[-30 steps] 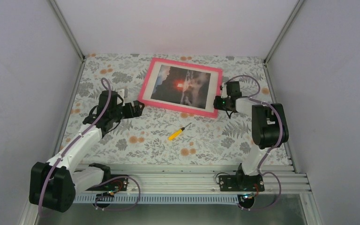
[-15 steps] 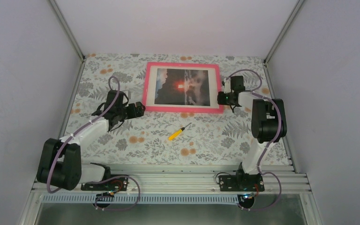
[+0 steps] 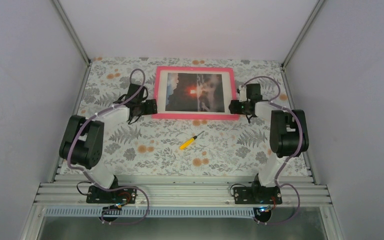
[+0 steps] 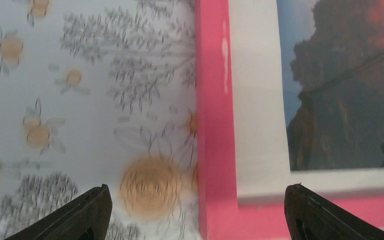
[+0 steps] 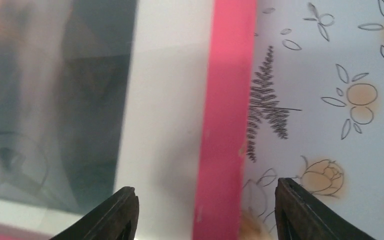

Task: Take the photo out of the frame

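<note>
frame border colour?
Bright pink; the frame shows it best in the left wrist view.

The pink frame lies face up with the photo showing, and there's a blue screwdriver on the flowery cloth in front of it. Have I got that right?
Not quite: the screwdriver is yellow, not blue, as the top view shows. The pink frame does lie face up with the photo showing.
</note>
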Controlling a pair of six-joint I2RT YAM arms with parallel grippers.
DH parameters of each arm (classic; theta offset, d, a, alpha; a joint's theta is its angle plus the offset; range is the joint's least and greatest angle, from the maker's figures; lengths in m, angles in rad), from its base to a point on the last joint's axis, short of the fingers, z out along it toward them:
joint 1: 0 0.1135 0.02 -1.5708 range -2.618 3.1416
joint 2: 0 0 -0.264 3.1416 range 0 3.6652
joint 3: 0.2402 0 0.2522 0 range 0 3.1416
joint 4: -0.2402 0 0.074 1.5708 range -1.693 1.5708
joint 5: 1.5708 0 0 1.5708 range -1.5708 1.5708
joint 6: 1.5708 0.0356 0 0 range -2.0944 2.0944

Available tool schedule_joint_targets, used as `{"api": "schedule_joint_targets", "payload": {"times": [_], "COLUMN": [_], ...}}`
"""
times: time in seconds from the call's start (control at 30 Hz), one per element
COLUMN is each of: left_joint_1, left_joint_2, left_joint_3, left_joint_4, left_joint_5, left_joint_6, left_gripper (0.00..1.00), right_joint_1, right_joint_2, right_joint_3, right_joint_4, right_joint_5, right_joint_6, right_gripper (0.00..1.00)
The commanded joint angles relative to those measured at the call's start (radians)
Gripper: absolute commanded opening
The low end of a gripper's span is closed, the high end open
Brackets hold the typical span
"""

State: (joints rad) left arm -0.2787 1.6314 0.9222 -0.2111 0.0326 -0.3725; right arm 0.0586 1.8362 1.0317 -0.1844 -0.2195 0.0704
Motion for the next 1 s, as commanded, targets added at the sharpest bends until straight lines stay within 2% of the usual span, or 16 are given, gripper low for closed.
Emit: {"api": "schedule_joint_targets", "payload": {"times": [0.0,0.13,0.27,0.47,0.7,0.97], "left_joint_1": [-0.016,-0.038,-0.056,-0.066,-0.075,-0.081], "left_joint_2": [0.095,0.18,0.237,0.276,0.298,0.292], "left_joint_3": [0.101,0.177,0.235,0.259,0.271,0.265], "left_joint_4": [-0.004,-0.025,-0.051,-0.065,-0.065,-0.058], "left_joint_5": [-0.084,-0.123,-0.156,-0.173,-0.164,-0.149], "left_joint_6": [0.054,0.083,0.099,0.109,0.115,0.113], "left_gripper": [0.85,0.78,0.67,0.54,0.44,0.23], "right_joint_1": [0.056,0.141,0.213,0.336,0.435,0.541], "right_joint_2": [-0.1,-0.158,-0.202,-0.239,-0.26,-0.255], "right_joint_3": [-0.044,-0.085,-0.12,-0.167,-0.188,-0.159], "right_joint_4": [0.053,0.075,0.072,0.081,0.115,0.147], "right_joint_5": [-0.002,0.033,0.084,0.147,0.175,0.234], "right_joint_6": [0.031,0.041,0.04,0.027,-0.007,-0.113], "right_gripper": [0.62,0.67,0.69,0.71,0.74,0.77]}}
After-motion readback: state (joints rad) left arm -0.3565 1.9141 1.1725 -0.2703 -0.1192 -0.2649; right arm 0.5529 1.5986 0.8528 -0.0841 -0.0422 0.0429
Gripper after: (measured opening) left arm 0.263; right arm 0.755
